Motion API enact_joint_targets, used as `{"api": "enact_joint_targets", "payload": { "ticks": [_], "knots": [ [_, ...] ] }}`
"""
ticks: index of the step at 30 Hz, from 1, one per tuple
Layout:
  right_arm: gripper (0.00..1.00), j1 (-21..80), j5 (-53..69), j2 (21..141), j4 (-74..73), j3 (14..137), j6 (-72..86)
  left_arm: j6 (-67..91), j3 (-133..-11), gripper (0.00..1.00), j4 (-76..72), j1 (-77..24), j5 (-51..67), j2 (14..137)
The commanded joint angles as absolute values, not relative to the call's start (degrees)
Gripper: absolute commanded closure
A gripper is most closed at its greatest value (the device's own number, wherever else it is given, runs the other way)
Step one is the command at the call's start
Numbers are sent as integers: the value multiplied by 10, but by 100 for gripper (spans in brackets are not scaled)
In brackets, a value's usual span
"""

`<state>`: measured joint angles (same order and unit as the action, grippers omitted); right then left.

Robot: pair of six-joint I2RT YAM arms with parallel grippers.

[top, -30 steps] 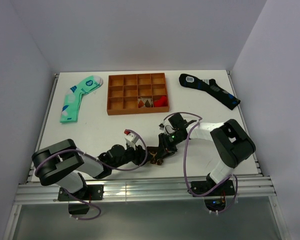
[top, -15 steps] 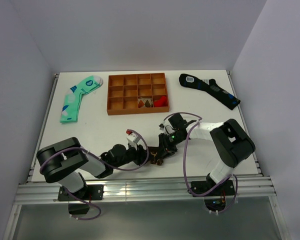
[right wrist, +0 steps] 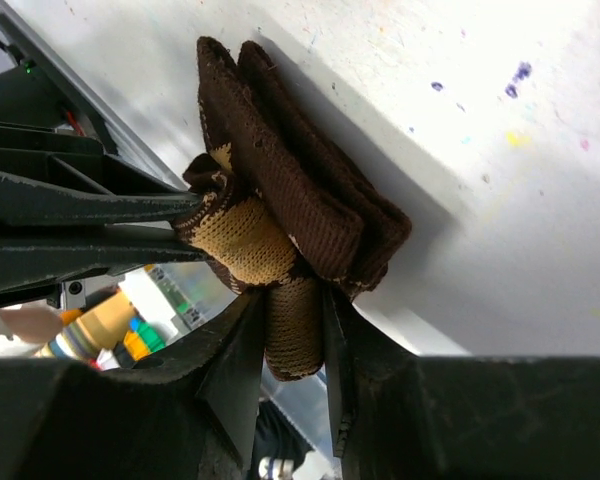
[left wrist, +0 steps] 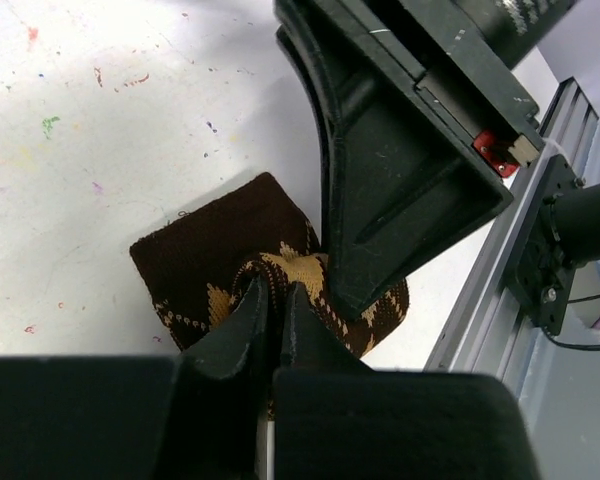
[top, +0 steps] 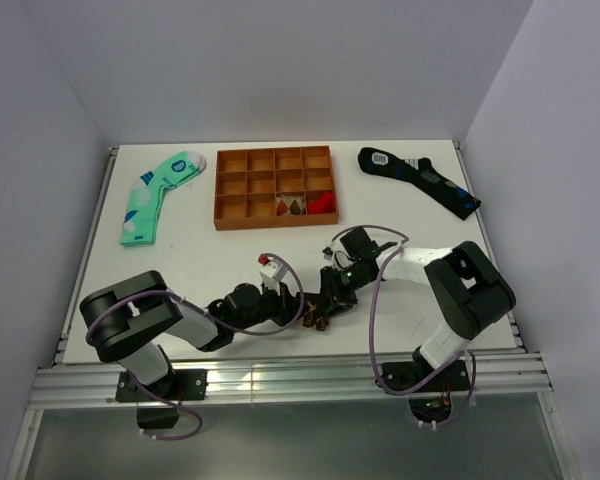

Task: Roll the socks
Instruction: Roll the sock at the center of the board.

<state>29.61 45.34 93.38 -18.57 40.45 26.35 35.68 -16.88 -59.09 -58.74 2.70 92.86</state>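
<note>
The socks [top: 315, 320] are a bunched brown argyle bundle near the table's front edge, between both grippers. In the left wrist view the socks [left wrist: 205, 262] lie on the white table, and my left gripper [left wrist: 275, 292] is shut with its tips pinching a tan and brown fold. My right gripper [left wrist: 400, 170] looms just behind that fold. In the right wrist view my right gripper [right wrist: 295, 305] is shut on a tan rolled part of the socks [right wrist: 300, 205]. The dark cuff layers are folded over above it, and the left gripper's fingers [right wrist: 90, 205] come in from the left.
An orange compartment tray [top: 274, 187] with a few small items stands at the back centre. A mint-green sock [top: 155, 195] lies back left and a black-navy sock [top: 418, 180] back right. The table's metal front rail [top: 280, 380] runs close below the socks.
My left gripper has shut on the socks, and its arm has shifted slightly right toward them. The right gripper has stayed on the bundle, hardly moving.
</note>
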Motion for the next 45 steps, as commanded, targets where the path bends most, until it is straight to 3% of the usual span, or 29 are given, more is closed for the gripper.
{"api": "enact_joint_targets", "payload": {
  "ticks": [1, 4, 9, 14, 24, 45],
  "knots": [
    [65, 296, 389, 910, -161, 383, 269, 378, -173, 100, -519, -592, 30, 951],
    [65, 297, 381, 898, -143, 370, 278, 399, -159, 100, -520, -592, 33, 941],
    [66, 297, 370, 911, -131, 360, 274, 408, -120, 69, -523, -595, 4, 855],
    [67, 297, 362, 912, -138, 360, 269, 376, -131, 53, -471, -595, -38, 759],
    [68, 297, 361, 930, -154, 375, 258, 294, -225, 51, -458, -594, -11, 823],
    [69, 297, 359, 947, -152, 379, 258, 343, -146, 57, -644, -590, 69, 922]
  ]
}}
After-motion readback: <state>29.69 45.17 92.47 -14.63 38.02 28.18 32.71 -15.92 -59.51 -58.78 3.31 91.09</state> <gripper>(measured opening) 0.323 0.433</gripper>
